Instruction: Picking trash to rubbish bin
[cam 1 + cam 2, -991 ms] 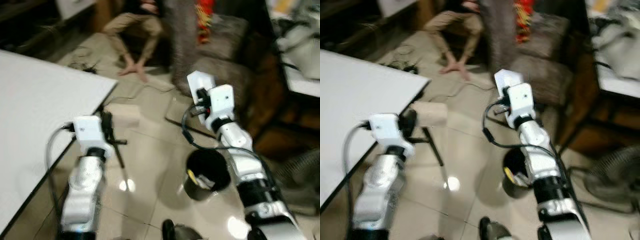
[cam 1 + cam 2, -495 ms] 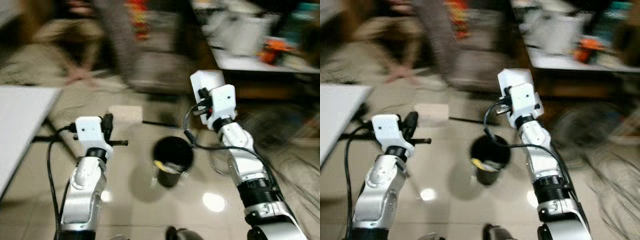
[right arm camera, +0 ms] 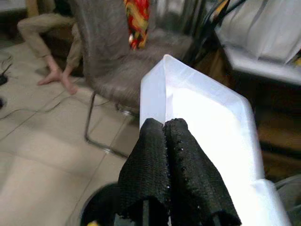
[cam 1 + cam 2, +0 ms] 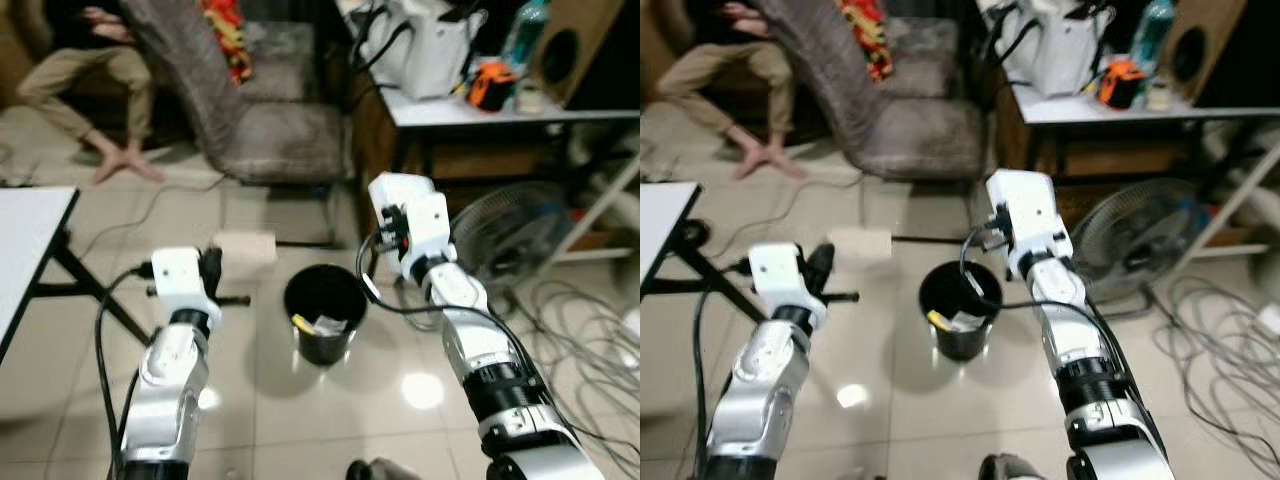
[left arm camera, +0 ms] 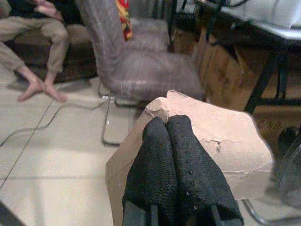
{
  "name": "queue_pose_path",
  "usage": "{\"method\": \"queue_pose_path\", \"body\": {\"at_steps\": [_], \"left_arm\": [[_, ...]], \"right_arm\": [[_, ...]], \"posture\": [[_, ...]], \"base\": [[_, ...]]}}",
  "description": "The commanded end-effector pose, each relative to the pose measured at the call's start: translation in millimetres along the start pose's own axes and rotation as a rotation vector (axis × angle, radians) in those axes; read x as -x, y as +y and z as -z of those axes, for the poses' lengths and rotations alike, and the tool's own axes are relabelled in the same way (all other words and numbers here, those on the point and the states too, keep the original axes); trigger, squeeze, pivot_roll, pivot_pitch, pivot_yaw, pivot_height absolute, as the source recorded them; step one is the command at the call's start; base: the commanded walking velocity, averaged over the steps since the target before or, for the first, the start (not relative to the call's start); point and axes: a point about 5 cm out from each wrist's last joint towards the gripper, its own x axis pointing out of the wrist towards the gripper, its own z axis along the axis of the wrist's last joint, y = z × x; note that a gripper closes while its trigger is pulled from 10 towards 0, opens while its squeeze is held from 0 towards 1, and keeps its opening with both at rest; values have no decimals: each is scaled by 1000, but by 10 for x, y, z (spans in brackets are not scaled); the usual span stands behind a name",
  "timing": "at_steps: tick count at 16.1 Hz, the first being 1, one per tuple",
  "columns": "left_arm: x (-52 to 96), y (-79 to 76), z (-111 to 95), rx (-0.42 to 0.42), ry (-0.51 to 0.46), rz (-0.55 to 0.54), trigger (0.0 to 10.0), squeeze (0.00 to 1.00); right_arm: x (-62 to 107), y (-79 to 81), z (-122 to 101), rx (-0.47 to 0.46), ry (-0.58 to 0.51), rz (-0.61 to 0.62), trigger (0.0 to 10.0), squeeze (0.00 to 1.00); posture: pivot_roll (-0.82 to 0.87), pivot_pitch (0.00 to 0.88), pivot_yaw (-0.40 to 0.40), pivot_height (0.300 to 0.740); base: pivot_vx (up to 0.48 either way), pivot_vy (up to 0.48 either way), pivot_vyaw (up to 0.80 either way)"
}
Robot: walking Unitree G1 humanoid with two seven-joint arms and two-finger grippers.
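Gripping tan cardboard (image 5: pixel 207 136), left pincer (image 5: pixel 175 123) clamped, right pincer (image 3: pixel 164 127) clamped on white tray (image 3: pixel 207 117), black bin (image 4: pixel 323 310) between, no legible writing

One black rubbish bin (image 4: pixel 323 312) centre floor, trash inside. One brown cardboard piece (image 5: pixel 207 141) in left gripper (image 5: pixel 171 123), one white container (image 3: pixel 211 117) in right gripper (image 3: pixel 163 126). One chair (image 4: pixel 270 130) far, one fan (image 4: pixel 500 235) right, one seated person (image 4: pixel 90 80) far left, two worktops.
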Motion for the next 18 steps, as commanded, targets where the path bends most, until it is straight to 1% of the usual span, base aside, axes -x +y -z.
{"method": "queue_pose_path", "body": {"at_steps": [1, 4, 6, 8, 10, 11, 12, 13, 14, 15, 16, 18], "left_arm": [[-8, 32, 49, -4, 16, 0, 10000, 0], [-24, 49, 164, -15, 55, 6, 10000, 0], [-32, 64, 278, -21, 93, 16, 10000, 0], [-42, 75, 430, -26, 147, 39, 10000, 0], [-24, 116, 642, -39, 232, 45, 10000, 0], [-9, 139, 692, -49, 271, 40, 10000, 0], [-5, 150, 683, -56, 289, 36, 10000, 0], [-7, 154, 682, -57, 292, 36, 10000, 0], [89, 265, 997, -70, 400, 10, 10000, 0], [115, 292, 1045, -62, 417, -3, 10000, 0], [139, 346, 1091, -37, 428, -31, 10000, 0], [192, 383, 1148, -23, 455, -47, 10000, 0]], "right_arm": [[-19, 28, 28, -8, 13, -8, 10000, 0], [-20, 13, 106, -23, 42, 2, 10000, 0], [-21, 34, 192, -39, 72, 1, 10000, 0], [-14, 92, 336, -46, 133, -5, 10000, 0], [23, 127, 502, -72, 213, 10, 10000, 0], [56, 141, 603, -97, 266, 23, 10000, 0], [88, 153, 685, -117, 311, 34, 10000, 0], [96, 156, 706, -122, 322, 38, 10000, 0], [157, 166, 834, -162, 397, 73, 10000, 0], [169, 170, 856, -176, 409, 80, 10000, 0], [175, 175, 872, -181, 413, 83, 10000, 0], [193, 185, 899, -176, 421, 79, 10000, 0]], "posture": [[-39, 113, 2, 740], [-39, 118, 6, 740], [-43, 122, 10, 740], [-43, 124, 14, 740], [-45, 126, 19, 740], [-47, 127, 21, 740], [-48, 128, 24, 740], [-48, 128, 24, 740], [-53, 131, 28, 740], [-53, 132, 30, 740], [-54, 134, 31, 740], [-54, 137, 31, 740]], "base": [[0, 0, 0], [0, 0, -800], [0, 0, -600], [0, 0, 0], [0, 0, 0], [0, 0, 0], [0, 0, 0], [0, 0, 0], [0, 0, 0], [0, 0, -800], [0, 0, -800], [0, 0, -800]]}}
